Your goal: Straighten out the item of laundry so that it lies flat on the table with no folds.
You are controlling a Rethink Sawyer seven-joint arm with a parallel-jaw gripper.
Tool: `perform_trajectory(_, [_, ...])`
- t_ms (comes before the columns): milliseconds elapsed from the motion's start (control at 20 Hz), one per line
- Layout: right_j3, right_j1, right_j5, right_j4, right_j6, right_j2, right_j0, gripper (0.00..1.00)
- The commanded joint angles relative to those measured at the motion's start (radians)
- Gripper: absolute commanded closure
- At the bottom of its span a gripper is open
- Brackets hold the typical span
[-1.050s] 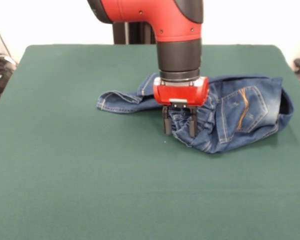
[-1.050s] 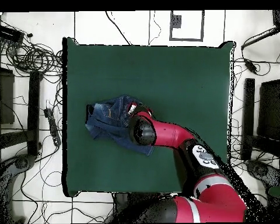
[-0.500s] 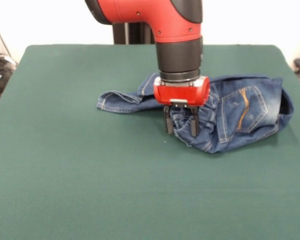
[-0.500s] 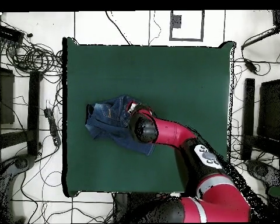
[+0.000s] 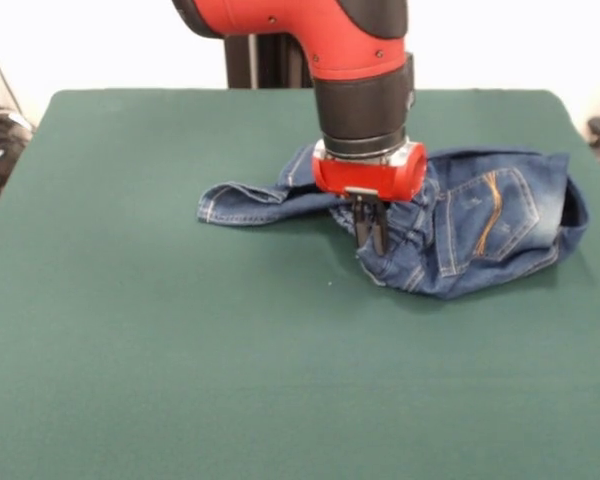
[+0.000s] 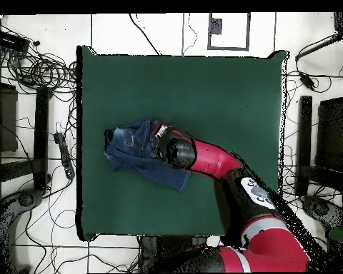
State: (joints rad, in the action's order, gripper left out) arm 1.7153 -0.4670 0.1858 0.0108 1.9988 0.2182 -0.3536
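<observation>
Claw (image 5: 371, 240), pinched on the bunched waistband of the jeans (image 5: 480, 230), should pull gently outward along the tabletop (image 5: 180, 350) to unfold them.

— What can you not see of the jeans (image 5: 480, 235)?

— My wrist covers their middle in the front view, and from overhead my arm (image 6: 203, 158) hides my fingers, also part of the cloth.

— And the waistband?

— Bunched under my fingers (image 5: 377, 228); I cannot tell where the button is. The stitching is too small to read from above.

— The table (image 5: 130, 350)?

— Its near edge is cut off in the front view.
</observation>
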Motion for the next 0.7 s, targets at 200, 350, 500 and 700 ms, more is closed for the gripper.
perform_trajectory(200, [0.028,0.067,0.171,0.069,0.097,0.126,0.035,1.00])
perform_trajectory(350, [0.026,0.053,0.150,0.045,0.090,0.094,0.058,1.00])
perform_trajectory(500, [0.012,0.008,0.137,0.017,0.110,-0.011,0.130,1.00])
perform_trajectory(700, [-0.057,-0.082,0.173,-0.059,0.131,-0.325,0.329,1.00])
